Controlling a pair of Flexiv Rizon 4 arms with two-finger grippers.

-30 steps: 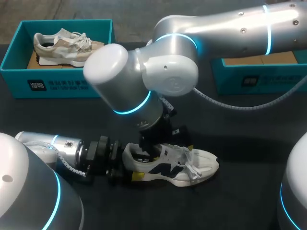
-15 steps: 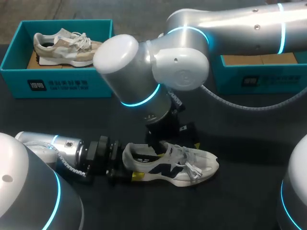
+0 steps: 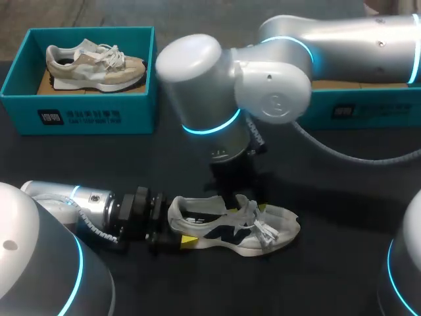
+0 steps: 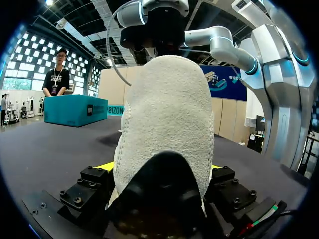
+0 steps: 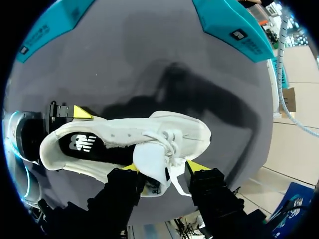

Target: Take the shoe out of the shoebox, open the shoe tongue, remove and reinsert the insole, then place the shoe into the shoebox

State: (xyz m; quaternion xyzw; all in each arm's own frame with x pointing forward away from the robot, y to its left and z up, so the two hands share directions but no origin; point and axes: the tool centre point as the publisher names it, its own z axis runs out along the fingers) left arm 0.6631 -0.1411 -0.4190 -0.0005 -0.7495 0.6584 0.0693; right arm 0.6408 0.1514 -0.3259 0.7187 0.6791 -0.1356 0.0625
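Note:
A white shoe with a navy logo (image 3: 237,227) lies on its sole on the black table, toe pointing right. My left gripper (image 3: 179,229) is shut on its heel; in the left wrist view the heel (image 4: 167,124) fills the space between the yellow fingertips (image 4: 105,166). My right gripper (image 3: 243,199) hangs straight down over the laces. In the right wrist view the raised tongue (image 5: 152,159) stands between the fingers of the right gripper (image 5: 163,167), which are still apart: one tip is at the tongue's edge, the other clear of it beside a loose lace.
A teal shoebox (image 3: 79,115) at the back left holds a beige shoe (image 3: 92,62). A second teal shoebox (image 3: 368,108) stands at the back right, partly hidden behind my right arm. Bare black table lies in front of the white shoe.
My right arm has shifted right, from over the shoe's opening to over the laces, and its fingers have drawn closer together around the tongue. The left arm and shoe have stayed put.

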